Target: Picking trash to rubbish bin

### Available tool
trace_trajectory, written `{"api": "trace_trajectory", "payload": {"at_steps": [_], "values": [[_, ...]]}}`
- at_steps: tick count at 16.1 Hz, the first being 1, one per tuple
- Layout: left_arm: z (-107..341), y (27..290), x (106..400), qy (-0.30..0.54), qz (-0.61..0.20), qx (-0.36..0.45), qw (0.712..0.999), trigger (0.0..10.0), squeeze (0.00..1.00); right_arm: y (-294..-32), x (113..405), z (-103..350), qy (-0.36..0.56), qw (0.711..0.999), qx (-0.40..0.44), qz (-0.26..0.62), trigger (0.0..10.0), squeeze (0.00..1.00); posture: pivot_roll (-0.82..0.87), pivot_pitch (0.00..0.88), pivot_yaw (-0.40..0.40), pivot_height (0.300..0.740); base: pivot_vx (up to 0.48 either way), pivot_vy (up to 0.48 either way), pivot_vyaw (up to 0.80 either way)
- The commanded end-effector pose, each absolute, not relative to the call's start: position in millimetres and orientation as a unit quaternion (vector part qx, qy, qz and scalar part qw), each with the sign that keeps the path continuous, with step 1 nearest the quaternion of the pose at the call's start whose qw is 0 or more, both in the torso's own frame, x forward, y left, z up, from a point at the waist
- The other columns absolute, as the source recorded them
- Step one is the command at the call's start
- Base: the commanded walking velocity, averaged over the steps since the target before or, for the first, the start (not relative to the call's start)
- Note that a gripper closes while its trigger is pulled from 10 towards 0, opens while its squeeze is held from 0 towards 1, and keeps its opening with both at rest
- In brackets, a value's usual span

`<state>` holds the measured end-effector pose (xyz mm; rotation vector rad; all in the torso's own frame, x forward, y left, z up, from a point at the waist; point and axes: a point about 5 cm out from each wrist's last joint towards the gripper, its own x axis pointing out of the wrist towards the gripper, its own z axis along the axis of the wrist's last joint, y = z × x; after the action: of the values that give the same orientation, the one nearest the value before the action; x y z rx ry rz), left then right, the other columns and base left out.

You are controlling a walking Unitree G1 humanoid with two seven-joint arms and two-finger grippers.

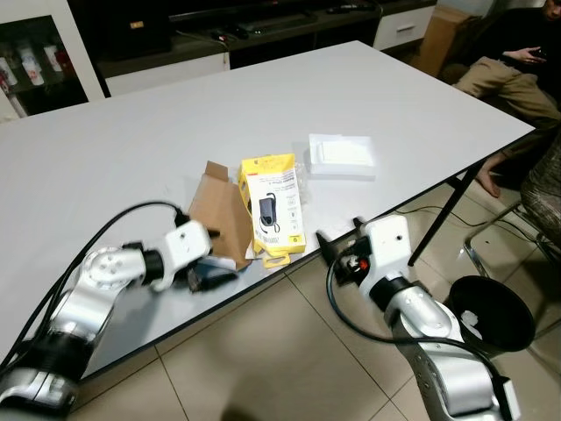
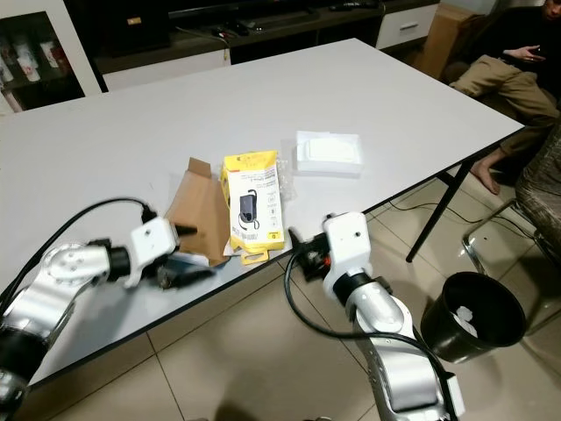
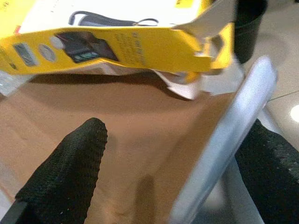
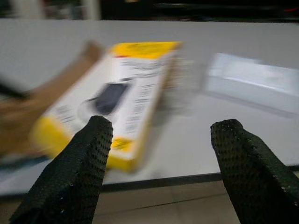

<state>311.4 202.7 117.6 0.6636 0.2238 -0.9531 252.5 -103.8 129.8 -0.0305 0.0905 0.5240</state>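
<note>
Reaching along the table (image 1: 105, 167) edge, my left gripper (image 1: 203, 274) had its fingers apart around the brown cardboard (image 1: 219, 215); the yellow package (image 1: 273, 203) lay just beyond them, nearer than to my open right gripper (image 1: 337, 248).

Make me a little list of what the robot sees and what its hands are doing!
Table: white table
Trash: brown cardboard piece, yellow package, flat white packet
Bin: black rubbish bin on the floor, by the robot's right side
Left hand: open, at the table edge, one finger over the cardboard and one past its edge
Right hand: open, off the table edge, facing the yellow package
Person: sitting at the far right
</note>
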Motion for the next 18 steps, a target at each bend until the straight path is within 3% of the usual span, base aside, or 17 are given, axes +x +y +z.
{"api": "trace_trajectory", "payload": {"at_steps": [1, 3, 4, 5, 6, 18], "values": [[119.9, 202.2, 317.9, 0.094, -0.437, 0.326, 0.833, 10.0, 0.00, -87.6, 236.2, 132.4, 0.059, 0.932, -0.006, 0.359, 10.0, 0.00, 0.06, 0.030, -0.012, 0.740, 0.000, 0.000, 0.00], [120.7, 201.7, 322.5, 0.088, -0.433, 0.327, 0.835, 10.0, 0.00, -84.0, 223.6, 127.3, 0.084, 0.902, -0.018, 0.422, 10.0, 0.00, 0.06, 0.029, -0.012, 0.740, 0.000, 0.000, 0.00], [120.0, 201.7, 324.5, 0.086, -0.433, 0.327, 0.836, 4.9, 0.00, -84.9, 221.6, 126.5, 0.092, 0.895, -0.017, 0.436, 10.0, 0.00, 0.06, 0.027, -0.012, 0.740, 0.000, 0.000, 0.00], [119.5, 201.8, 325.2, 0.087, -0.433, 0.326, 0.836, 4.9, 0.00, -85.4, 221.3, 126.6, 0.093, 0.893, -0.017, 0.439, 10.0, 0.00, 0.06, 0.027, -0.012, 0.740, 0.000, 0.000, 0.00], [117.6, 201.6, 326.1, 0.092, -0.435, 0.317, 0.838, 0.0, 0.00, -86.6, 221.6, 126.7, 0.096, 0.891, -0.023, 0.443, 10.0, 0.00, 0.06, 0.025, -0.012, 0.740, 0.000, 0.000, 0.00], [117.7, 205.6, 333.7, 0.086, -0.412, 0.307, 0.854, 0.0, 0.00, -84.1, 220.6, 126.7, 0.102, 0.883, -0.028, 0.457, 10.0, 0.00, 0.06, 0.010, -0.018, 0.740, 0.000, 0.000, 0.00]]}}
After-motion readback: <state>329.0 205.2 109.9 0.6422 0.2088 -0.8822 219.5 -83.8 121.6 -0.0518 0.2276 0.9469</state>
